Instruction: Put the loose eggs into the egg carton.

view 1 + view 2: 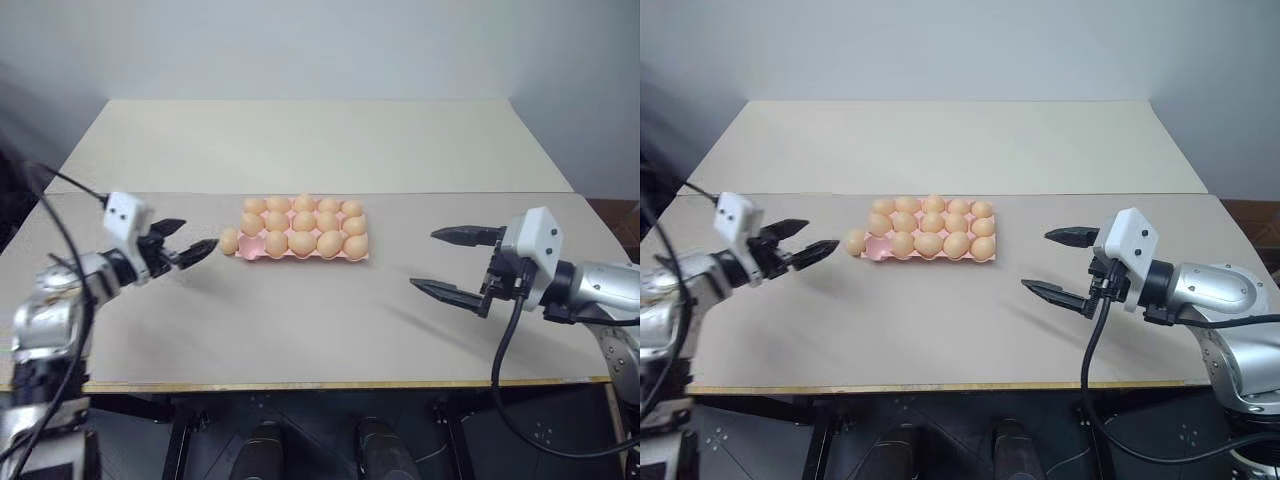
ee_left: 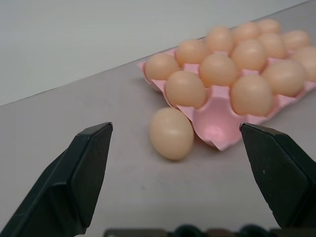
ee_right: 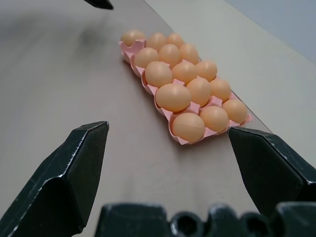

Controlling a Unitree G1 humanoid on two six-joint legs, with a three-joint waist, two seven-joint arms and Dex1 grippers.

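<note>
No brand, label or writing can be made out anywhere, so nothing to report there.

Nearest the camera, the right gripper [image 1: 452, 262] is seen hanging over the tan table [image 1: 330, 330], off to the right of the tray and well apart from it. Its two black fingers are spread about as wide as they go and nothing is held between them. Over on the left, the left gripper [image 1: 186, 241] is pointed toward the tray's left end, jaws also spread wide and empty. In the left wrist view a single loose egg [image 2: 171, 133] is framed between those fingers, but it isn't touched by either one.

That loose egg [image 1: 229, 241] is lying on the table right against the near-left corner of the egg carton [image 1: 245, 255]. The pink carton is sat flat around the middle of the table. The corner cup [image 2: 219, 121] next to the loose egg is seen bare and pink in the left wrist view, while the cups around it are filled with light orange eggs [image 1: 303, 242]. The rest of the tray looks full in the head views too.

Beyond the carton, a second, paler table [image 1: 320, 140] is butted up against the first, with a plain wall behind it.
</note>
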